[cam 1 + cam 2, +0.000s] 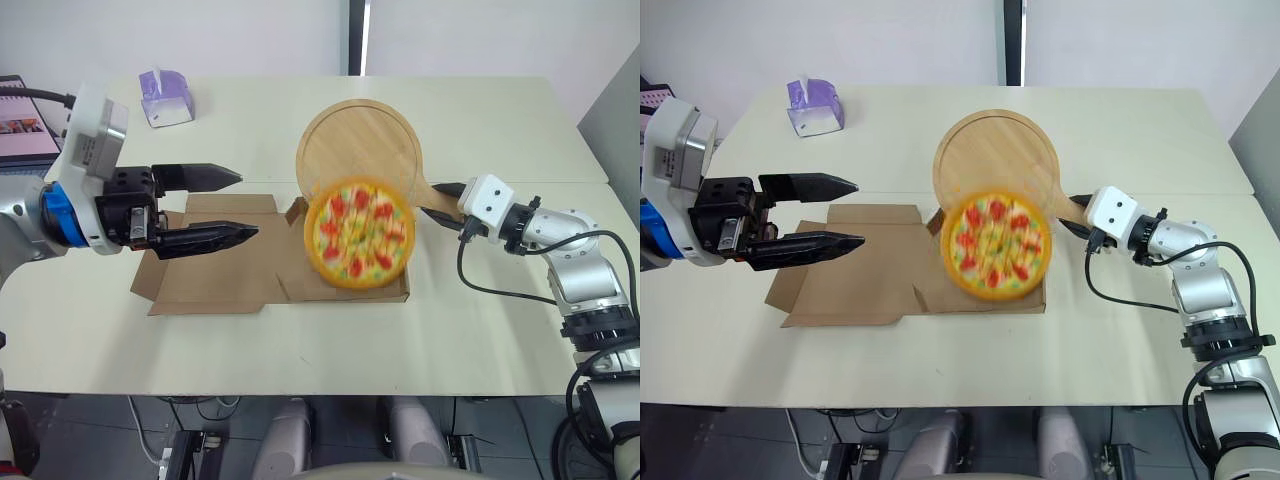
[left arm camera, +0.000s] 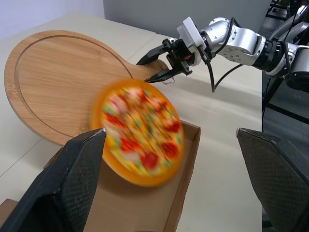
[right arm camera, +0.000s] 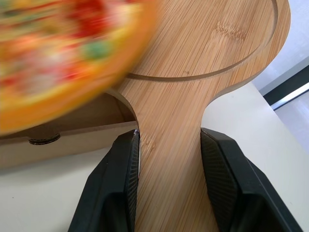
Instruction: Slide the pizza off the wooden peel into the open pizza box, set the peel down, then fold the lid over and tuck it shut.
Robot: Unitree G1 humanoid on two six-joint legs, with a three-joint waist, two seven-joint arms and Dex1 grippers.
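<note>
The round wooden peel point(image 1: 358, 140) is tilted up on edge over the right half of the open cardboard pizza box point(image 1: 215, 275). My right gripper point(image 1: 445, 203) is shut on the peel's handle point(image 3: 169, 145), one finger point(image 3: 116, 183) on each side. The pizza point(image 1: 359, 233), with red and green toppings, is blurred and sits low against the peel, over the box tray point(image 1: 405, 290). My left gripper point(image 1: 248, 205) hovers open above the flat lid on the left, holding nothing. In the left wrist view the pizza point(image 2: 137, 130) hangs over the tray's edge.
A purple tissue box point(image 1: 165, 97) stands at the back left of the cream table point(image 1: 480, 340). A screen point(image 1: 25, 125) sits at the far left edge. A seam crosses the table on the right side.
</note>
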